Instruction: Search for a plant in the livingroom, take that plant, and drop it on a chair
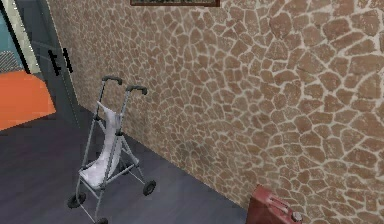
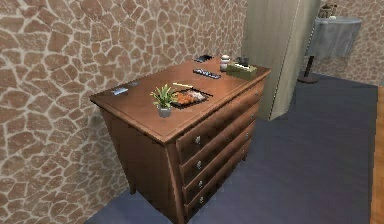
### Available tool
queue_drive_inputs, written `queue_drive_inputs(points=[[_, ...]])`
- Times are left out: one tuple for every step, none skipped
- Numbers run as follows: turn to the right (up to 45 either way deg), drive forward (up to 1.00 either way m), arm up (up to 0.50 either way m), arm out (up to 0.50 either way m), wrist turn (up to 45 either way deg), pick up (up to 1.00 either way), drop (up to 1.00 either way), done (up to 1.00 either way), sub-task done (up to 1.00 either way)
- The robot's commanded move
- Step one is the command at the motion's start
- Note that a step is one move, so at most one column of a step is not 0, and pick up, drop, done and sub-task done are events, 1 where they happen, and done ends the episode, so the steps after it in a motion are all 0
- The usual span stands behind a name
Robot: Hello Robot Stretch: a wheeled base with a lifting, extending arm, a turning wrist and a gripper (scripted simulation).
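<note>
A small green plant [image 2: 164, 98] in a pale pot stands on the top of a wooden dresser [image 2: 215, 125] in the arm side view, near the dresser's front edge and toward its left end. Beside the plant lies a dark tray [image 2: 190, 97] with reddish things on it.
The dresser top also bears a remote [image 2: 207, 73], a small flat blue thing [image 2: 121, 91] and a green box [image 2: 238, 68]. A stone wall [image 1: 270, 90] stands ahead. A grey stroller [image 1: 108, 150] stands on the dark floor, a reddish-brown case [image 1: 272, 208] at the bottom right. A round table with a white cloth [image 2: 335, 38] stands beyond a pale partition [image 2: 275, 40].
</note>
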Motion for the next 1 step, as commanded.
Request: queue_drive_inputs(points=[[0.0,0.00,0.38,0.00,0.0,0.00,0.00,0.00,0.00]])
